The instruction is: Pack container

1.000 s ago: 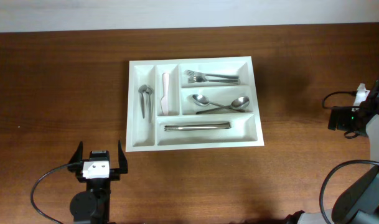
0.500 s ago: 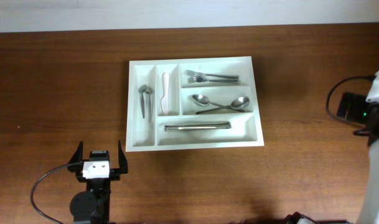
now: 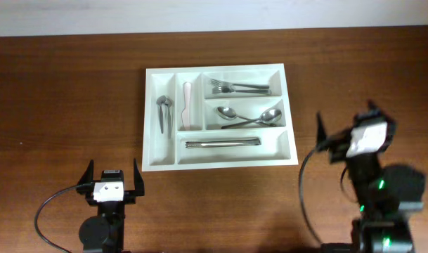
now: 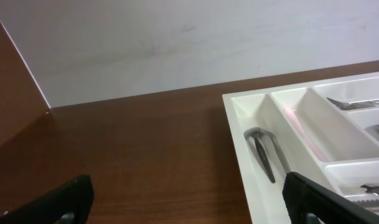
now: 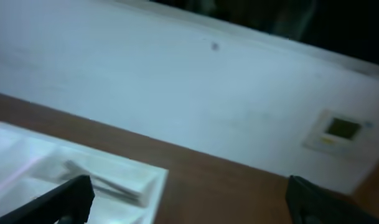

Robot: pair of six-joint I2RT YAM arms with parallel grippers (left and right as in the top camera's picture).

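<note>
The container [image 3: 159, 156] is a white five-compartment tray at the table's middle. It holds two small spoons [image 3: 163, 112], a pale pink utensil [image 3: 187, 105], forks [image 3: 238, 87], two spoons [image 3: 247, 117] and knives [image 3: 223, 143]. My left gripper [image 3: 113, 173] stands open below the tray's front left corner, holding nothing. In the left wrist view the left gripper [image 4: 190, 205] faces the container's left rim [image 4: 238, 134] and the small spoons. My right gripper [image 3: 346, 117] is open and empty, right of the tray. The right wrist view is blurred, with the right gripper [image 5: 189, 202] near the container's corner [image 5: 145, 180].
Brown wooden table [image 3: 59, 105] surrounds the tray. A white wall [image 4: 177, 43] runs along the far edge, with a wall plate [image 5: 341, 129] on it. Black cables [image 3: 48, 211] loop beside each arm's base at the near edge.
My right arm has swung in from the table's far right edge to just right of the tray. The left arm and the tray's contents have not moved.
</note>
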